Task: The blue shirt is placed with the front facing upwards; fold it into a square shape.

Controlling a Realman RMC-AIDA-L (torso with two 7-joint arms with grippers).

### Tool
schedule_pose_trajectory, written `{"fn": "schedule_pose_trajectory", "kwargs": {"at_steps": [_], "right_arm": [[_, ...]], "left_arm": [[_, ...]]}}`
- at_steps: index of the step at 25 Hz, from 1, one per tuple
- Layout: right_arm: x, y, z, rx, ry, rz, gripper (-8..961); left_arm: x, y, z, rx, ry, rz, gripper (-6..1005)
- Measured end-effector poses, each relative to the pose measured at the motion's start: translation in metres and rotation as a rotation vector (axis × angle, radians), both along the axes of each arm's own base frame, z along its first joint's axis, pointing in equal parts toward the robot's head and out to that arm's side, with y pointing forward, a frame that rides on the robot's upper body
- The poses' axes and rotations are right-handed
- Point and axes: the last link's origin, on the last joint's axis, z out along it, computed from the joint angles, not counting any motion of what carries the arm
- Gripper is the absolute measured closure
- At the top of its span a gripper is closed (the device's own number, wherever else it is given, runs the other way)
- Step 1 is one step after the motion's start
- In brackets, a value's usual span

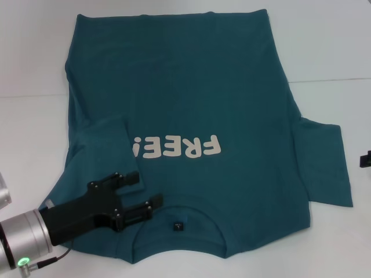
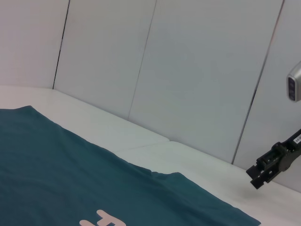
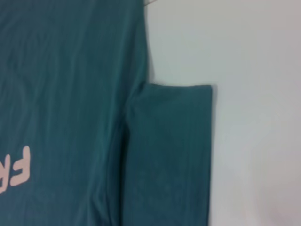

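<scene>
The blue shirt [image 1: 191,110] lies flat on the white table with its front up, and the off-white "FREE!" lettering [image 1: 177,147] shows. The collar with its small black label [image 1: 178,225] is at the near edge. The sleeve on my left [image 1: 107,142] is folded in onto the body, while the sleeve on my right [image 1: 327,165] lies spread out. My left gripper [image 1: 148,190] is open, low over the shirt's near left shoulder beside the collar, with nothing between its fingers. Only a black tip of my right gripper [image 1: 365,158] shows at the right edge, off the shirt. The right wrist view looks down on the spread sleeve [image 3: 169,155].
The white table [image 1: 336,46] extends past the shirt on every side. A seam in the tabletop [image 1: 330,81] runs across the back. White wall panels [image 2: 188,70] stand beyond the table, and the right gripper [image 2: 265,172] hangs in front of them.
</scene>
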Motion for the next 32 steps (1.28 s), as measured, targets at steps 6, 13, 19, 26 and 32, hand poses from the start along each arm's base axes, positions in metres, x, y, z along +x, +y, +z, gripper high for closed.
{"fn": "schedule_pose_trajectory", "kwargs": {"at_steps": [6,13,19,26,32], "right_arm": [[0.002,0.002,-0.005,0.019,0.031,0.010,34],[0.003,0.007,-0.010,0.013,0.046,0.006,34],[0.005,0.008,-0.014,0.011,0.046,0.005,33],[0.006,0.010,-0.024,0.006,0.081,0.013,33],[0.006,0.012,-0.029,-0.003,0.070,0.015,33]], "left_arm": [[0.000,0.001,-0.001,-0.001,0.000,0.003,168],[0.001,0.000,-0.001,-0.003,-0.001,0.000,169],[0.001,0.000,-0.003,-0.012,0.005,-0.004,169],[0.003,0.000,-0.004,-0.020,0.009,-0.009,169],[0.003,0.000,-0.004,-0.020,0.009,-0.009,169]]}}
